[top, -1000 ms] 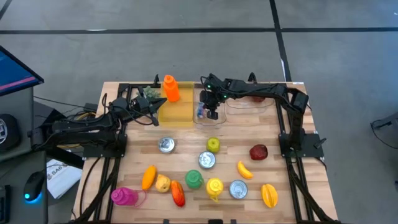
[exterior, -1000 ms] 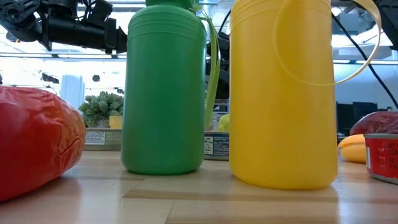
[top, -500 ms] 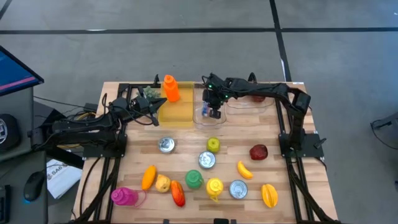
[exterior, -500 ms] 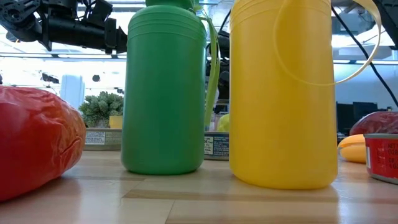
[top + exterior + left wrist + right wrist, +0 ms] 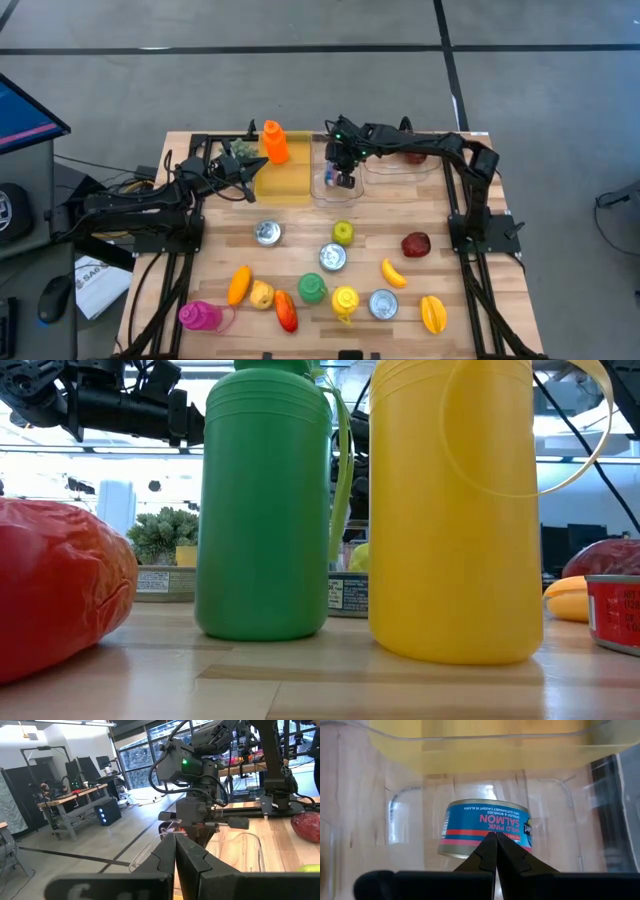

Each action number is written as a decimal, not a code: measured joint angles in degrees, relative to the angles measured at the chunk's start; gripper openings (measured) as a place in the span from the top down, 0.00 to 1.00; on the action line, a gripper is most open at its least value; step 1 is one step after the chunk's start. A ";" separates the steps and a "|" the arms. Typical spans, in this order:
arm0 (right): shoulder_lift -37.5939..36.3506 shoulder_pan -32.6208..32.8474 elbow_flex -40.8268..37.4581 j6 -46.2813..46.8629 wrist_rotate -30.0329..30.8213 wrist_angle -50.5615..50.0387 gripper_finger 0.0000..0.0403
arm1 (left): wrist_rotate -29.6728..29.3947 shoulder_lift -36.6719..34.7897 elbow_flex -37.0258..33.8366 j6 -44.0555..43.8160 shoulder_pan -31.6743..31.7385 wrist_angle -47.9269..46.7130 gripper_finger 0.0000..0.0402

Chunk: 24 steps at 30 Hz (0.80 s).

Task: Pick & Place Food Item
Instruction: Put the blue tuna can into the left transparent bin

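Hovering over the clear container (image 5: 335, 185) at the bench's (image 5: 440, 275) twelve o'clock edge, the right gripper (image 5: 343, 178) has its jaws pressed together and holds nothing. The pink salmon can (image 5: 485, 827) lies on its side inside that container, just below the jaw tips. The left gripper (image 5: 243, 172), jaws also pressed together, waits at about ten o'clock beside the yellow bin (image 5: 283, 180).

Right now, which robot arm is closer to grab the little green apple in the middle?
Probably the right. The right gripper, shut, hangs over the clear bin holding the salmon can, just behind the green apple. The left gripper waits farther off beside the yellow bin.
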 joint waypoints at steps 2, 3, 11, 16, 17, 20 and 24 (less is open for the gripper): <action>-0.51 0.17 -0.07 -0.04 0.05 -0.36 1.00 | 0.00 -0.01 0.00 -0.01 0.00 0.00 1.00; -0.74 0.27 -0.12 -0.04 0.05 -0.58 1.00 | 0.01 -0.01 0.00 -0.02 0.01 0.00 1.00; -1.86 1.39 -0.08 0.11 -0.19 4.11 1.00 | 0.00 0.00 0.00 0.00 0.02 0.00 1.00; -1.88 2.24 -0.02 -0.13 -0.36 5.38 1.00 | 0.00 -0.02 0.00 0.00 0.02 0.00 1.00; -1.88 2.53 -0.02 -0.26 -0.34 6.21 1.00 | 0.00 0.00 0.00 0.00 0.02 0.02 1.00; -1.88 3.65 0.00 -1.87 -0.36 8.08 1.00 | 0.00 -0.02 0.00 0.00 0.02 0.02 1.00; 0.10 4.72 0.13 -2.95 -0.41 11.08 1.00 | 0.02 -0.01 0.00 -0.02 0.00 0.02 1.00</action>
